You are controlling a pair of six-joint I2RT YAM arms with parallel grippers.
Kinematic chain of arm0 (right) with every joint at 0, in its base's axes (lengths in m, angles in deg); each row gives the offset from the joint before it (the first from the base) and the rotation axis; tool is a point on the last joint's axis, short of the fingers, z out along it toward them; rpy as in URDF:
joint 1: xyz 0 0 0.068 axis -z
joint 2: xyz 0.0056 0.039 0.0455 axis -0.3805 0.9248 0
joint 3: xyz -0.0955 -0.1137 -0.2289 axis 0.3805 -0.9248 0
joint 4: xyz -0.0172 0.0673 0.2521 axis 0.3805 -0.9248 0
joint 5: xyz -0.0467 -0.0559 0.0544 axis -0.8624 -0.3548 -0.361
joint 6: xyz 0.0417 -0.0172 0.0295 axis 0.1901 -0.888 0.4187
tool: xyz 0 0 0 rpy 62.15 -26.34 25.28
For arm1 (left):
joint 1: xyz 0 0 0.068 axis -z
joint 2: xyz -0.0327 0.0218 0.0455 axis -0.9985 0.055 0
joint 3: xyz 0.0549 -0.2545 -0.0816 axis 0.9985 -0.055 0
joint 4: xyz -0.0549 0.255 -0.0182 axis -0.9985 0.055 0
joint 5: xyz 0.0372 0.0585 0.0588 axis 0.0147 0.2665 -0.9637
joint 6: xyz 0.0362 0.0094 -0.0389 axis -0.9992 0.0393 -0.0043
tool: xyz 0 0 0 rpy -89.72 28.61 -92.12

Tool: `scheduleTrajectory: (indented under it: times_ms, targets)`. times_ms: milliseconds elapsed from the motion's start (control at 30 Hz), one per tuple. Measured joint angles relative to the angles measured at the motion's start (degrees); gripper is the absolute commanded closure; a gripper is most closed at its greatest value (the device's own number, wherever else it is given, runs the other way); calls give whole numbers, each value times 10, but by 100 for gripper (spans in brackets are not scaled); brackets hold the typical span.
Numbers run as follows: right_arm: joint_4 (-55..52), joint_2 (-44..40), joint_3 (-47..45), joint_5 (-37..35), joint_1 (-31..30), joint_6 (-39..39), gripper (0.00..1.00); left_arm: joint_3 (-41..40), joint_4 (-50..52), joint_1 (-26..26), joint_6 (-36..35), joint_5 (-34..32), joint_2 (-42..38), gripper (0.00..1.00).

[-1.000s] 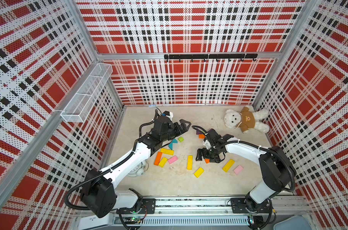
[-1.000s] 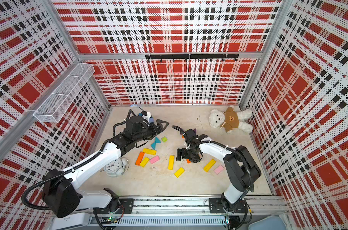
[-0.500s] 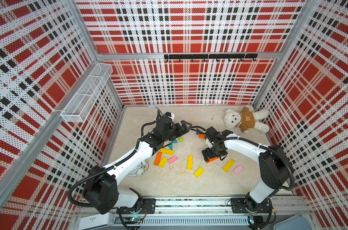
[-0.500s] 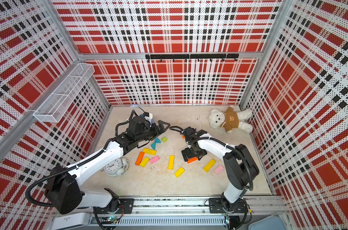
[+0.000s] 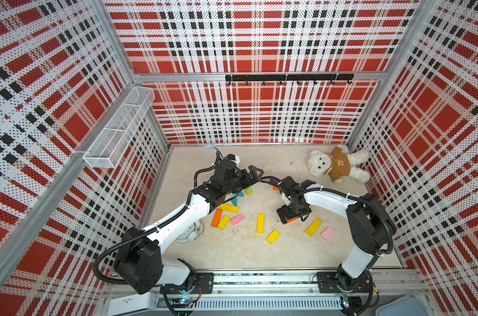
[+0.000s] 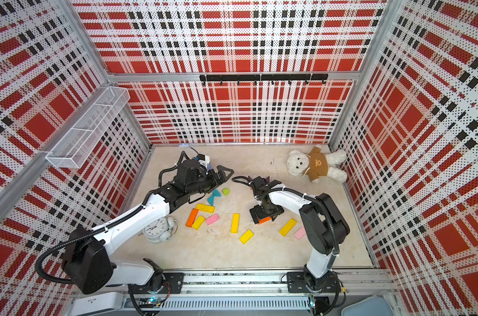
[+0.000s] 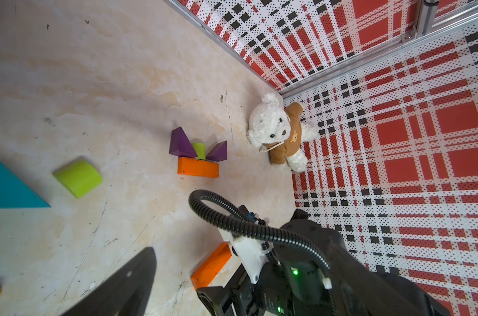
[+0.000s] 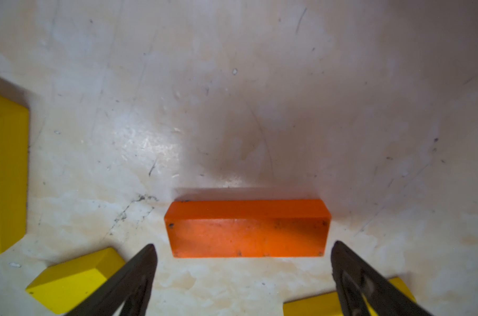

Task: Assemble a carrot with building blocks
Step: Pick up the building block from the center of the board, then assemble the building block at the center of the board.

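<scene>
Right hand [image 8: 243,245] hangs released, fingers [image 8: 139,273] flanking an orange block [image 8: 246,229] at the middle of the table [image 5: 246,254]; left hand [image 5: 255,175], released, holds nothing.

Two purple triangles [image 7: 181,143] flank a lime-green stub [image 7: 199,150] against an orange bar [image 7: 198,167]; a plush bear [image 7: 280,134] lies nearby; a second orange bar [image 7: 212,265] lies beside the right arm [image 7: 309,238]. A lime-green block [image 7: 78,177] rests near a teal triangle [image 7: 8,188].

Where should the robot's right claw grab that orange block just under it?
Come straight down from above and pinch the orange block by its two short ends. It lies on the table with free space at both ends, and the open right gripper spans its length.
</scene>
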Motion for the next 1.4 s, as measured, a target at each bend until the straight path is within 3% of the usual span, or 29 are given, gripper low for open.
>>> scheduleTrajectory:
  times_ms: [433, 633, 767, 1000, 1233, 1400]
  targets:
    - [21, 20, -12, 7, 0, 7, 1, 0, 0, 0, 0, 0, 3, 0]
    - [21, 22, -14, 0, 1, 22, 12, 0, 0, 0, 0, 0, 3, 0]
    - [19, 22, -13, -3, 2, 30, 14, 0, 0, 0, 0, 0, 3, 0]
    - [-29, 28, 67, -27, 4, 71, 14, 0, 0, -12, 0, 0, 3, 1]
    - [-33, 115, 215, -30, 28, 110, 14, 0, 13, -94, 8, -5, 3, 0]
    - [-36, 177, 257, -26, 45, 128, 14, 0, 14, -158, 17, -4, 11, 1]
